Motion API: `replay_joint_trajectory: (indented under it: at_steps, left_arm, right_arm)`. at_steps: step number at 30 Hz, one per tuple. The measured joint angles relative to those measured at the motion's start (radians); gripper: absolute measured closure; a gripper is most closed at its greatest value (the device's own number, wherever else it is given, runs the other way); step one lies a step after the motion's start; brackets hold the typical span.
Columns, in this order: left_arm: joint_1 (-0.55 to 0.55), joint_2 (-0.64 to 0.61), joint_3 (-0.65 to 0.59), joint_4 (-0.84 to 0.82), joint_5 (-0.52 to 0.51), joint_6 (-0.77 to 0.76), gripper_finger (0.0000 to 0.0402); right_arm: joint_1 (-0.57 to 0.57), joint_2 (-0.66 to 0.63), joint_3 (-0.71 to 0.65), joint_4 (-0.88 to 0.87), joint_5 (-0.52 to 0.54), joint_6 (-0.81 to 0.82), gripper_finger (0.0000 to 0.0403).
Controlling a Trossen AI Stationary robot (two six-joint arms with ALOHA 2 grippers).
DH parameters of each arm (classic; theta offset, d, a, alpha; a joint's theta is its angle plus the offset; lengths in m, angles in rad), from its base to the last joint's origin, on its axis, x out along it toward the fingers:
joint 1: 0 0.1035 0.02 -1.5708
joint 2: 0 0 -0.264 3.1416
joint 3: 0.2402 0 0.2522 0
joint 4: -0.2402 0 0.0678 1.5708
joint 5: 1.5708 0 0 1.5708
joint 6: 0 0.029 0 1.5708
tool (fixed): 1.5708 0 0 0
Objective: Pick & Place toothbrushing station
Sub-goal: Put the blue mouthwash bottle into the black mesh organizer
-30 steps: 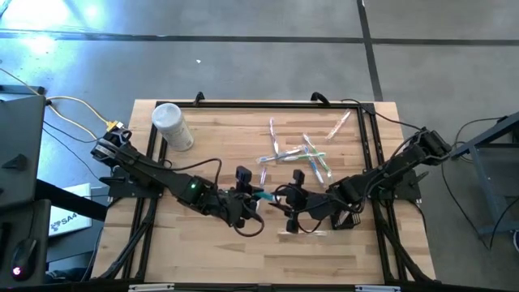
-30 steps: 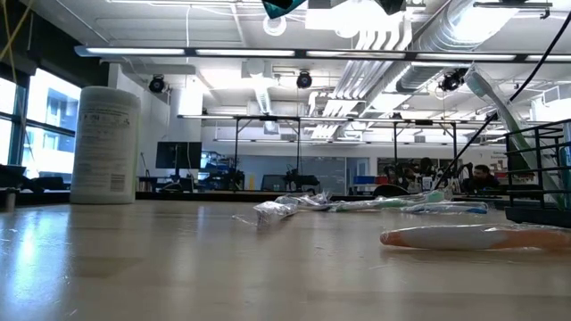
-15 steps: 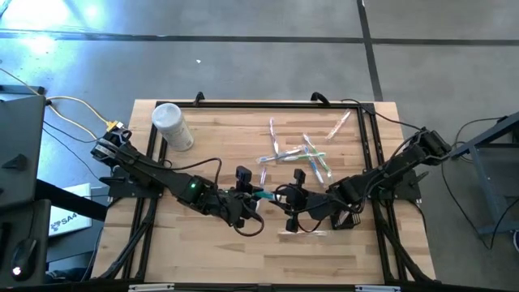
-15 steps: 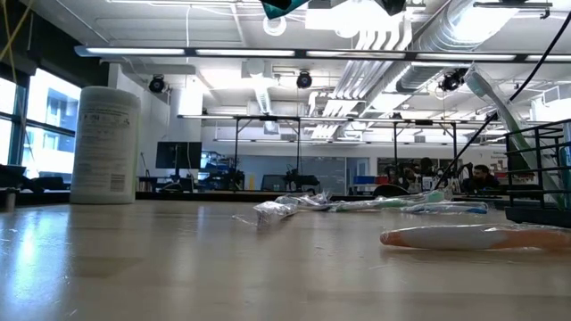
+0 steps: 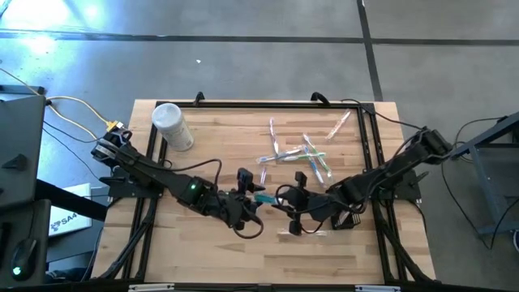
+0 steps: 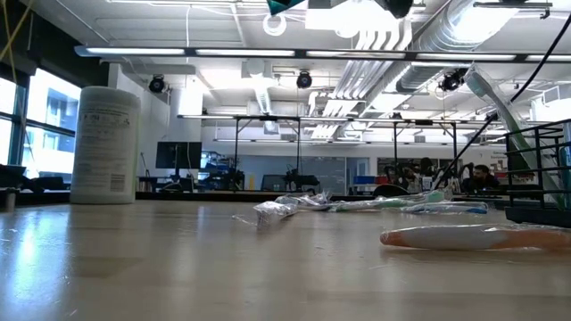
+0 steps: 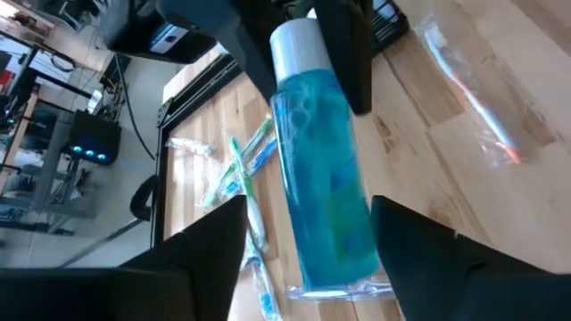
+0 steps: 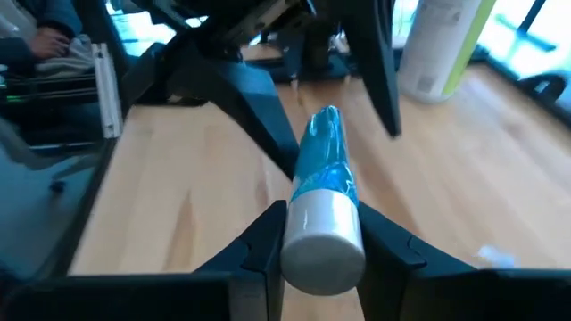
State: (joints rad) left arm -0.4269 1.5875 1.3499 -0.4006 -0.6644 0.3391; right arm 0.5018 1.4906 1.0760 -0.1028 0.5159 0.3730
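Both claws meet above the middle of the wooden surface [image 5: 203, 243], the right one closed on one end of a teal toothpaste tube [image 5: 264, 197]. The left claw [image 7: 303, 259] is open around the flat tail; the right claw [image 8: 323, 234] squeezes the white cap. The tube lies level, pointing side to side. Farther back, toothbrushes [image 5: 304, 154] lie scattered, with a white canister [image 5: 172, 126] near the far left edge.

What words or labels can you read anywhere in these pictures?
"SAA": start of a word on the white sheet on the floor left of the table; the rest is hidden.
White canister: printed lines, too small to read.
Teal toothpaste tube: greenish marking, too blurred to read.
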Motion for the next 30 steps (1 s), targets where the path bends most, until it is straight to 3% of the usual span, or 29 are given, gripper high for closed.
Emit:
replay_joint_trajectory:
  at_steps: [4, 9, 18, 24, 30]
  left_arm:
    - [-0.001, 0.0, 0.0, -0.005, 0.004, 0.002, 0.0147]
    - [0.006, 0.0, 0.0, -0.036, -0.068, 0.008, 0.0144]
    - [0.003, 0.0, 0.0, -0.065, -0.098, -0.004, 0.0144]
    - [0.001, 0.0, -0.001, -0.092, -0.11, -0.004, 0.0144]
    - [0.002, 0.0, -0.001, -0.14, -0.143, -0.004, 0.0144]
  right_arm:
    - [0.026, -0.017, 0.0, -0.124, -0.072, 0.169, 0.0314]
    - [0.088, -0.023, -0.001, -0.241, -0.325, 0.384, 0.0316]
    - [0.209, -0.024, -0.001, -0.244, -0.497, 0.82, 0.0316]
    - [0.281, -0.024, -0.001, -0.267, -0.609, 1.207, 0.0316]
    - [0.361, -0.024, -0.001, -0.417, -0.774, 1.628, 0.0316]
